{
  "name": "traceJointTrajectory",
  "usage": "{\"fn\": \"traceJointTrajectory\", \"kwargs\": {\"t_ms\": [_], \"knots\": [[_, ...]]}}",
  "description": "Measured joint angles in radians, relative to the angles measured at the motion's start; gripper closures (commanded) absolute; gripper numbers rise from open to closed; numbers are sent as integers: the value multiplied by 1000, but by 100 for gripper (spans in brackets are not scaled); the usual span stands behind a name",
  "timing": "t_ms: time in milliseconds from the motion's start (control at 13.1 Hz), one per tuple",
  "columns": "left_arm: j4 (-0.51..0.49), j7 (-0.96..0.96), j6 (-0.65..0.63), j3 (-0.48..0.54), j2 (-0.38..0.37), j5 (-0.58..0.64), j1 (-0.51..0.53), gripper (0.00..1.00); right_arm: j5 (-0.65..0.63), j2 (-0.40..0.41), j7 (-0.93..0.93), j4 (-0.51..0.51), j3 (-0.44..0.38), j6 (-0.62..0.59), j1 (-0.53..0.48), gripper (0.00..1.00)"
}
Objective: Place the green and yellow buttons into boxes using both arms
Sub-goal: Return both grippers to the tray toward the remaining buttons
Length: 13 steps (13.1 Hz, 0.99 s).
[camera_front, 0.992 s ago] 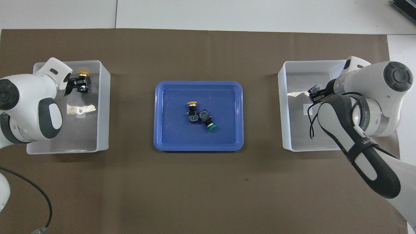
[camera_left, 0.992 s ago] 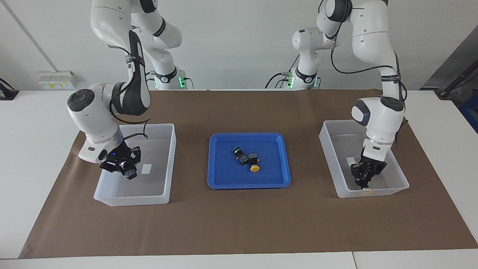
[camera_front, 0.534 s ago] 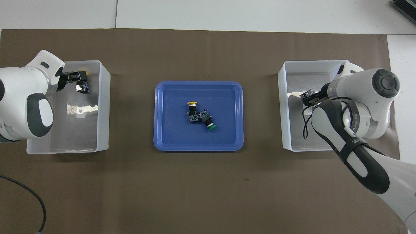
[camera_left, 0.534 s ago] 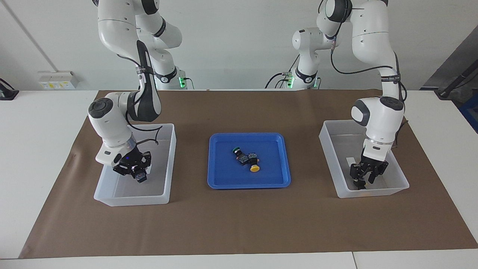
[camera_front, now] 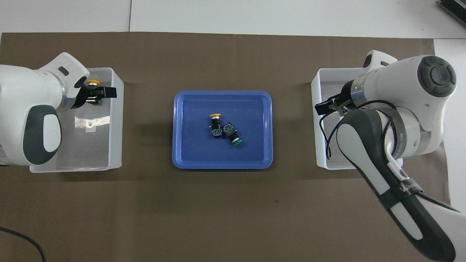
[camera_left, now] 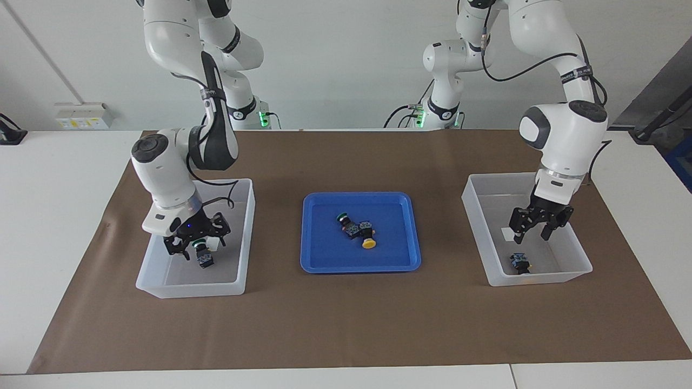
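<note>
The two boxes [camera_left: 244,237] [camera_left: 473,227] sit at opposite ends of the table, each holding one released button [camera_left: 204,261] [camera_left: 520,263]; the blue tray [camera_left: 316,259] lies between them. Right gripper [camera_left: 197,241] and left gripper [camera_left: 538,225] hang over their boxes, fingers spread and empty. In the tray, the yellow button [camera_front: 215,125] touches the green button [camera_front: 232,135]: gripping one may push the other. Yellow's cap points away from the robots; green's axis runs diagonally, cap toward them.

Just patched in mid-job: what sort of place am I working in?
Likely a robotics lab bench: two arms over a table with brown paper, a blue tray of buttons, and two bins.
</note>
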Motion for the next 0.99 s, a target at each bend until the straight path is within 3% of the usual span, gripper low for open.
{"fn": "traceJointTrajectory", "kwargs": {"t_ms": [153,458,992], "knots": [[-10,-35,0,-4,0,0,-67,12,0,-1,72,0,80,-1,5,0],[-39,-220,49,-8,11,0,-212,13,0,9,96,-9,172,1,13,0],[-62,-438,297,-10,181,0,-389,13,55,51,83,-79,180,133,67,0]]}}
